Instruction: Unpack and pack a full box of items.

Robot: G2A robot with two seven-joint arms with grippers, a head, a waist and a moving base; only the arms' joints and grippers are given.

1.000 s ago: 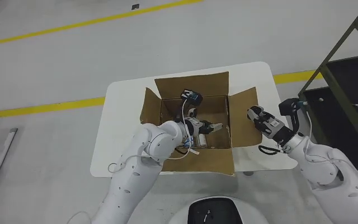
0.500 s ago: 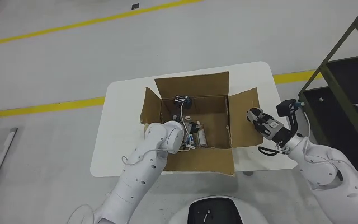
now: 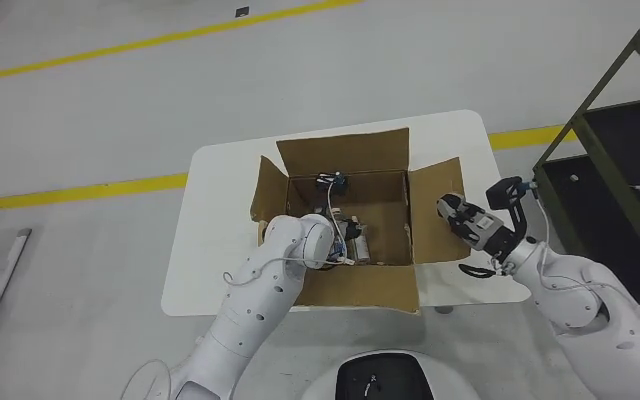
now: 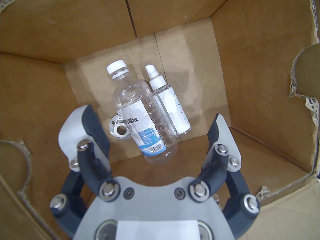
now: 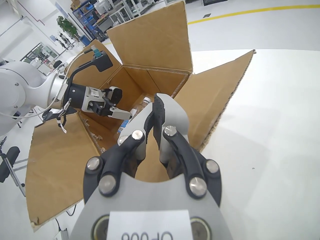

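Two likely light, slick bottles, a water bottle (image 4: pixel 140 123) and a spray bottle (image 4: pixel 172 106), lay on the cardboard box (image 4: pixel 250 76) floor beneath your spread left gripper (image 4: pixel 153 119), best pinched mid-body; your pressed-together right gripper (image 5: pixel 156 108) hung outside the box.

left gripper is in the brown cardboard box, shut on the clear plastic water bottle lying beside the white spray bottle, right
Not shut on it. In the left wrist view the left gripper is in the brown cardboard box but open, its fingers spread above the clear plastic water bottle, holding nothing. That bottle does lie beside the white spray bottle.
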